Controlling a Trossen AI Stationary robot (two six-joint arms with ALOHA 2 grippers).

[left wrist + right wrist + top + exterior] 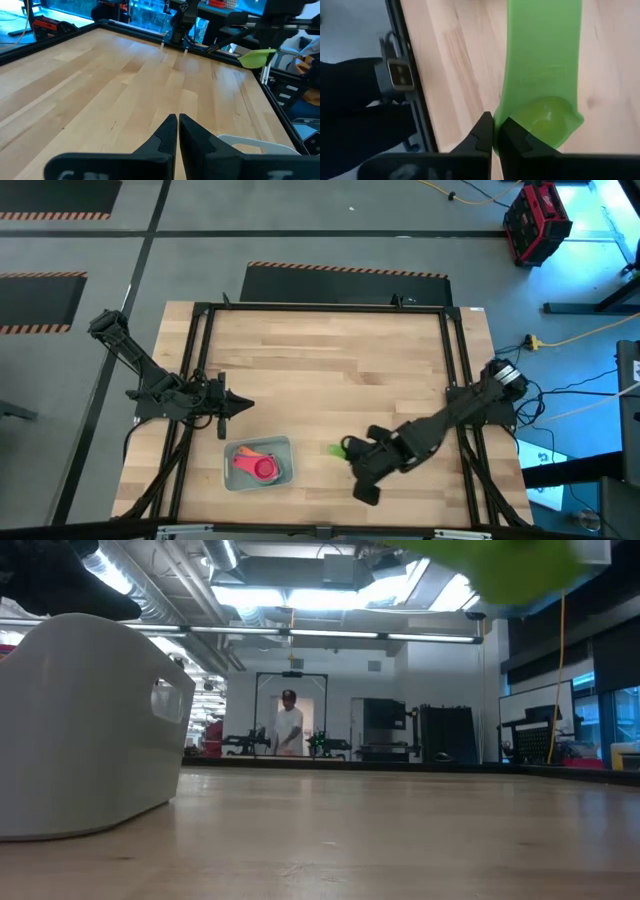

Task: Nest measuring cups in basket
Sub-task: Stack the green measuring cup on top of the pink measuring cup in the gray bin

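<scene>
The pale basket (282,446) sits near the table's near edge, and cups of pink (263,469) and orange (246,457) lie in it. In the low view its wall (80,730) fills the left. My right gripper (350,448) is right of the basket and is shut on the green measuring cup (335,449), which also shows in the left wrist view (256,57) and blurred in the low view (500,570). My left gripper (245,405) hovers shut just beyond the basket's far-left side and touches nothing (177,131). The other cups are out of view in all but the high view. My right gripper (494,131) pinches the green cup by the rim of its bowl (504,119), where the bowl meets the flat handle. The handle (545,45) runs on straight ahead of the fingers. The cup is lifted clear of the table.
Bare wooden table stretches toward the far edge, bounded by a black frame (320,308). The basket's rim (250,145) lies to the right of my left gripper. A person (289,725) stands far off in the room behind the table.
</scene>
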